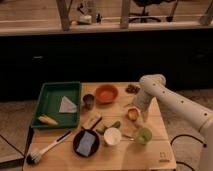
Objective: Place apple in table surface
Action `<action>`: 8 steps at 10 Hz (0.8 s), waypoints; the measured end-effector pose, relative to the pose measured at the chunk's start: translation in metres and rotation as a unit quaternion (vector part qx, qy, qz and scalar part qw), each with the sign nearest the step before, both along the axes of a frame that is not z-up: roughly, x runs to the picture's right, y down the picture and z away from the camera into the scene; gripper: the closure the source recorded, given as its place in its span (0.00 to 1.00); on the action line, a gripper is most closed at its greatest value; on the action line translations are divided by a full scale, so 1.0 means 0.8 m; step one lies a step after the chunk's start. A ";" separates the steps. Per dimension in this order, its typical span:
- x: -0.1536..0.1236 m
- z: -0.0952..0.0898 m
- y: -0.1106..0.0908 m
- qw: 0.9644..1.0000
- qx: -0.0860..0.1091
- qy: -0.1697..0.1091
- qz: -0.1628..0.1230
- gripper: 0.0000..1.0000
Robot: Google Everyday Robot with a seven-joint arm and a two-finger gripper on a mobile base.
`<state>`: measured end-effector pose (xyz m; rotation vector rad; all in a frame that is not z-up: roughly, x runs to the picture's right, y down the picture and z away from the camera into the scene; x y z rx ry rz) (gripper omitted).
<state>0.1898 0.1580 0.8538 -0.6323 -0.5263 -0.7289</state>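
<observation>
The apple (132, 114), small and red-orange with a lighter patch, is at the right middle of the light wooden table surface (150, 150). My gripper (134, 109) hangs from the white arm (165, 97), which reaches in from the right, and it is directly over and against the apple. The apple is low, at or just above the planks; I cannot tell whether it rests on them. The gripper does not hide the apple's top.
An orange bowl (106, 93) and a metal cup (88, 101) stand behind the apple. A light-green round object (143, 135), a white cup (112, 136), a black plate with a blue sponge (86, 142) and a brush (47, 148) lie in front. A green tray (50, 97) is at the left.
</observation>
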 end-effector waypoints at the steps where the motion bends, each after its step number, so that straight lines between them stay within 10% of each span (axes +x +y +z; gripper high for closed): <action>1: 0.001 0.000 0.000 1.000 0.000 0.000 0.000 0.20; 8: 0.007 -0.003 -0.007 1.000 0.005 -0.003 0.001 0.20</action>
